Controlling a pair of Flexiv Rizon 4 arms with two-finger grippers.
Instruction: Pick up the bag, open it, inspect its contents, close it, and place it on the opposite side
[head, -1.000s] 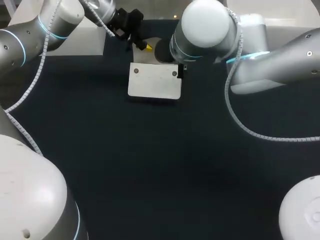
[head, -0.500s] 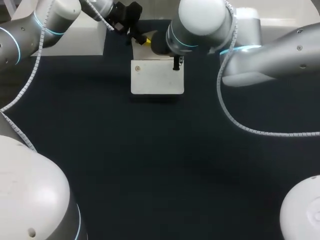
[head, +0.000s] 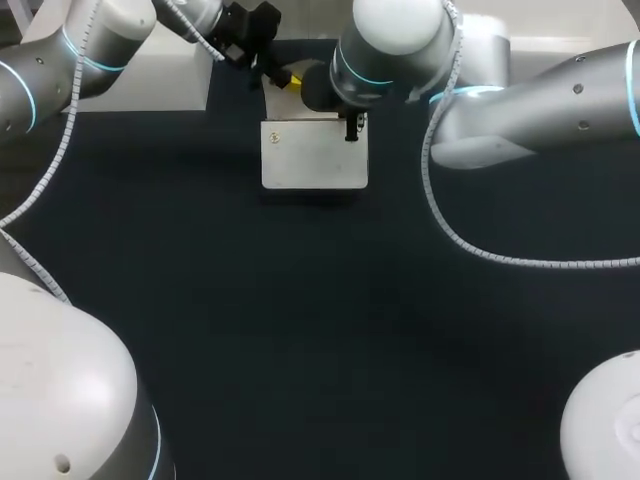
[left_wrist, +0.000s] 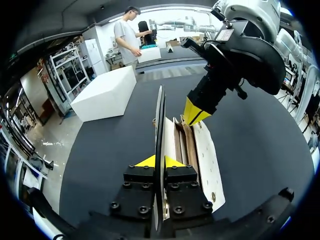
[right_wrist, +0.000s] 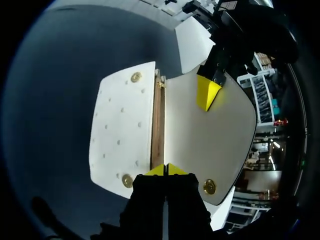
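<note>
A white bag (head: 314, 158) is held up over the far middle of the dark table (head: 300, 330), its studded front panel (right_wrist: 121, 132) facing me. The flap (right_wrist: 205, 145) is folded back, which bares the brown inside (right_wrist: 157, 125). In the left wrist view my left gripper (left_wrist: 159, 161) is shut on the flap's thin edge (left_wrist: 159, 115); in the head view it is behind the bag (head: 290, 82). My right gripper (right_wrist: 166, 170) is shut on the bag's top edge at the opening, by the right corner (head: 352, 128). What is inside the bag is hidden.
A white box (head: 165, 85) stands at the far left of the table, behind my left arm (head: 60, 60). My right arm (head: 520, 100) lies across the far right. The table's near half is bare dark cloth.
Both grippers have carried the bag a little farther away and squared it up. Over the last half second almost nothing has moved.
</note>
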